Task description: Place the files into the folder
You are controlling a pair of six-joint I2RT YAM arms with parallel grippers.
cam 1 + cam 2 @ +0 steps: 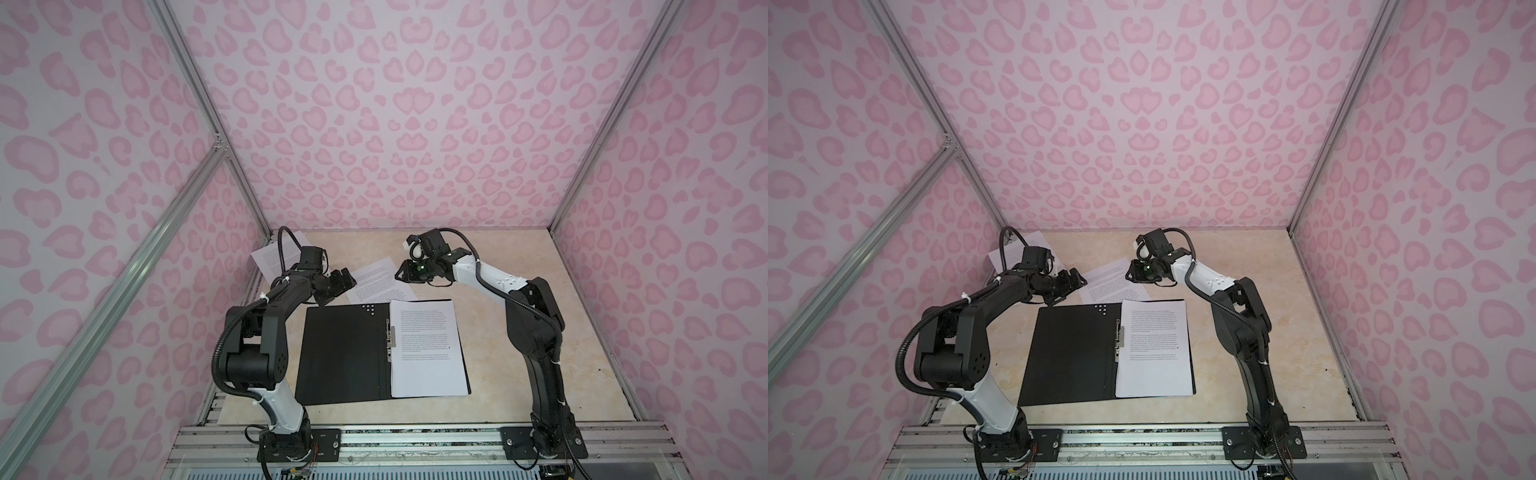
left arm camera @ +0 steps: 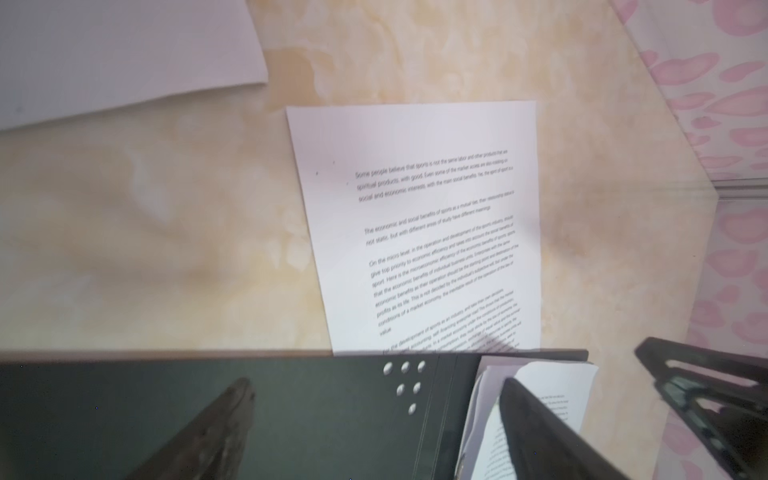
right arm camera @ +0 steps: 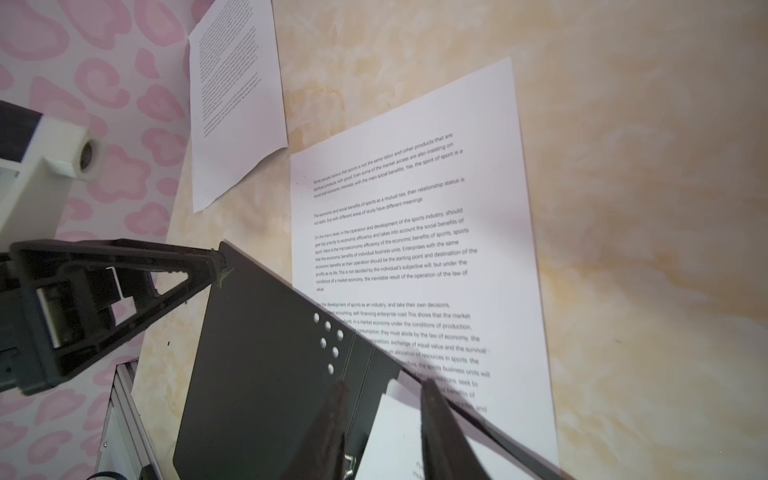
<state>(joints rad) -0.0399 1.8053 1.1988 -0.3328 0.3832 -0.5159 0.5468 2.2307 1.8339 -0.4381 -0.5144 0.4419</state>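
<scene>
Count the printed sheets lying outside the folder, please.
2. The corner sheet lies far left, partly behind the left arm; the middle sheet lies just beyond the far edge of the folder. Others may be hidden under them.

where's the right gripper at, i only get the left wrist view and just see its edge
Observer: In a top view the right gripper hangs in the air near the right end of the loose sheet behind the folder.
Operator: is it holding anything
Observer: No. The right wrist view shows its jaws narrowly apart with nothing between them.
Operator: and that sheet at the corner of my view, is it blank
Observer: No. The right wrist view shows the far sheet printed with text.
</scene>
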